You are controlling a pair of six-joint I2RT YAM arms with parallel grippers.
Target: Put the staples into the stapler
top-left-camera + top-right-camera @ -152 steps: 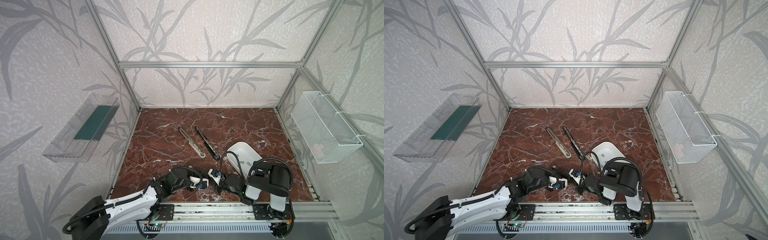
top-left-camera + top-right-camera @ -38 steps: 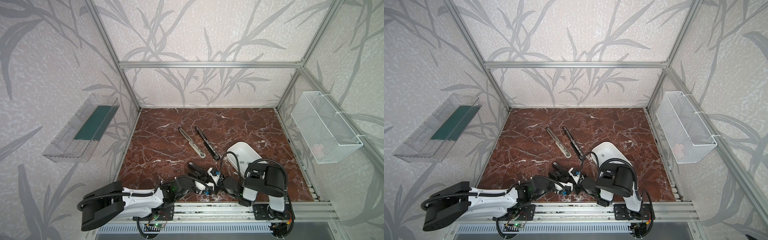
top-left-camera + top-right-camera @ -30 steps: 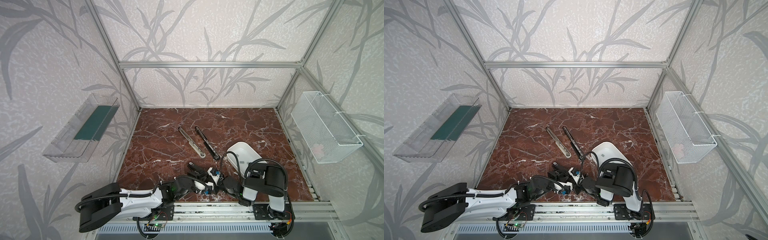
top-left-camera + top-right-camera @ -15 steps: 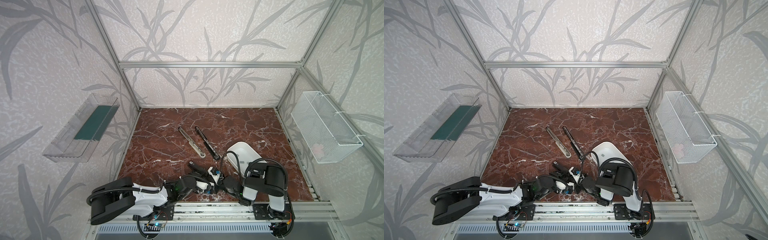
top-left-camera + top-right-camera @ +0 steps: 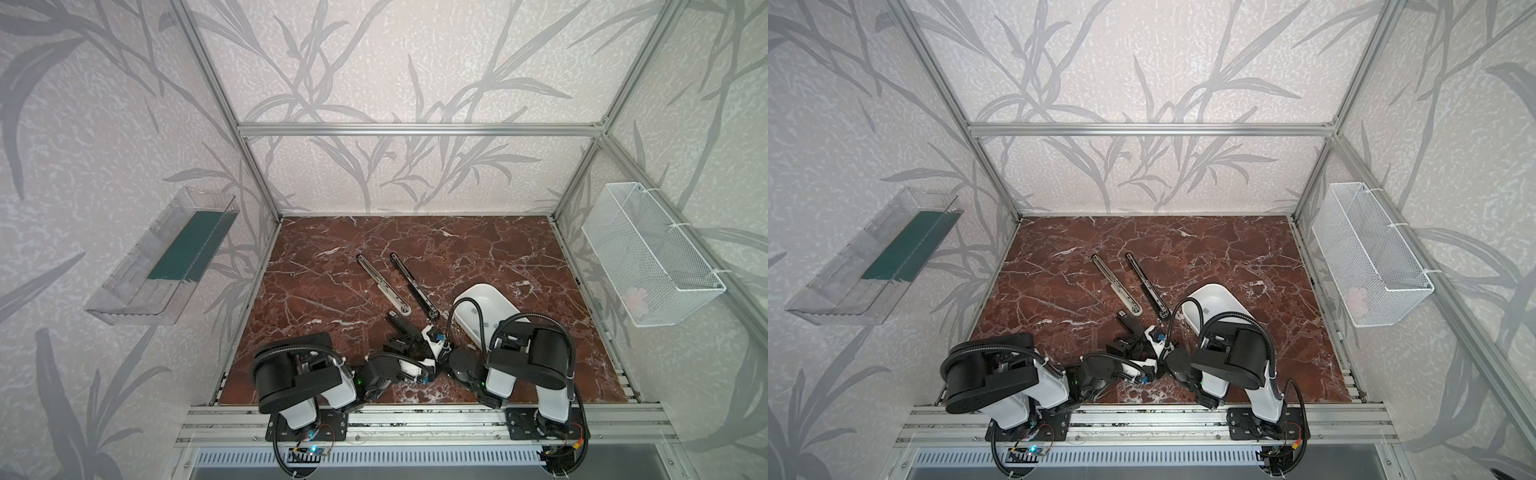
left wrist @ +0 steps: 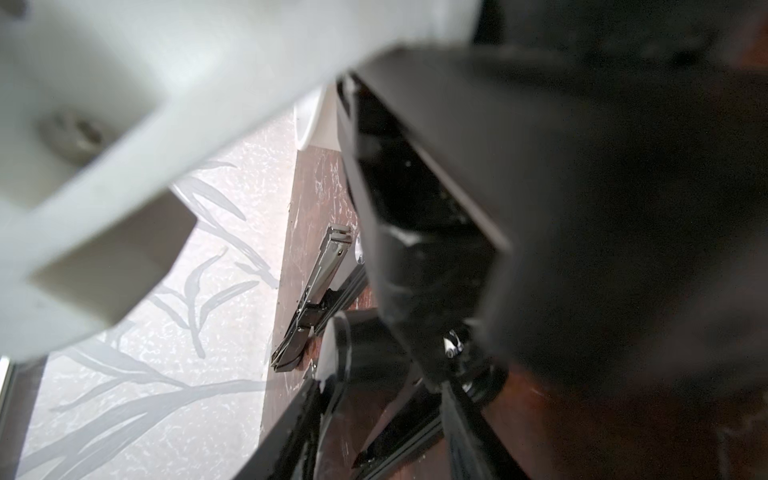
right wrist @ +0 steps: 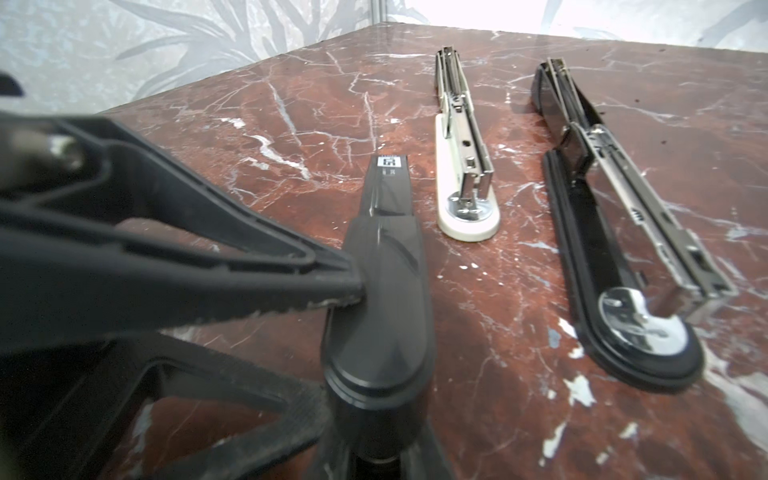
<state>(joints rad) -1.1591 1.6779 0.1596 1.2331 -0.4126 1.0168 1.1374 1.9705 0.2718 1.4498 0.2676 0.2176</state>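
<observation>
Leaf-pattern wallpaper walls (image 5: 374, 62); aluminium frame (image 5: 415, 129); red-brown marble tabletop (image 5: 498, 249); clear shelf (image 5: 124, 286) left wall, white wire basket (image 5: 648, 257) right wall.

Bin (image 5: 484, 286) right of staplers (image 5: 382, 284), seemingly apart.

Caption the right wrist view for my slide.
Right gripper grips a closed black stapler; a cream stapler and an open black stapler lie nearby.

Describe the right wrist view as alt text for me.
The right gripper is clamped on a black stapler in the foreground. Beyond it, a cream stapler and a second black stapler lie opened flat, side by side, on the red marble table.
</observation>
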